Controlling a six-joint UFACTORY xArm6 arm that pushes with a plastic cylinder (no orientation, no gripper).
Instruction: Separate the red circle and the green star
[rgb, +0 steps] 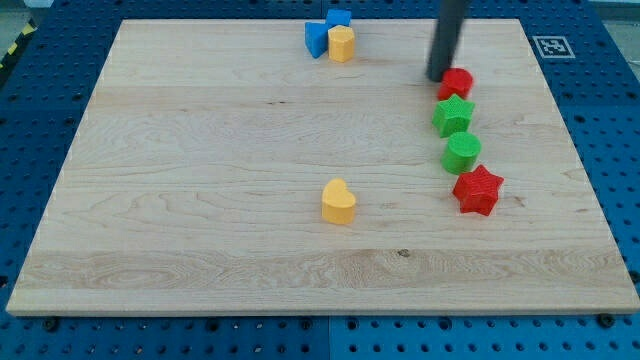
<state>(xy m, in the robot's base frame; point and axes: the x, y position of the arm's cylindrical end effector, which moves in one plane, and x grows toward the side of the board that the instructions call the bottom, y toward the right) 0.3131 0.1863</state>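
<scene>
The red circle (458, 83) lies near the view's upper right on the wooden board. The green star (452, 116) sits just below it, touching or nearly touching. My tip (438, 77) stands at the red circle's left edge, touching or almost touching it, above and slightly left of the green star. The dark rod rises from it out of the view's top.
A green circle (462, 153) and a red star (477, 190) continue the column below the green star. A yellow heart (338, 202) lies mid-board. Two blue blocks (318, 38) (339, 18) and a yellow block (342, 44) cluster at the top centre. The board's right edge (575, 150) is close.
</scene>
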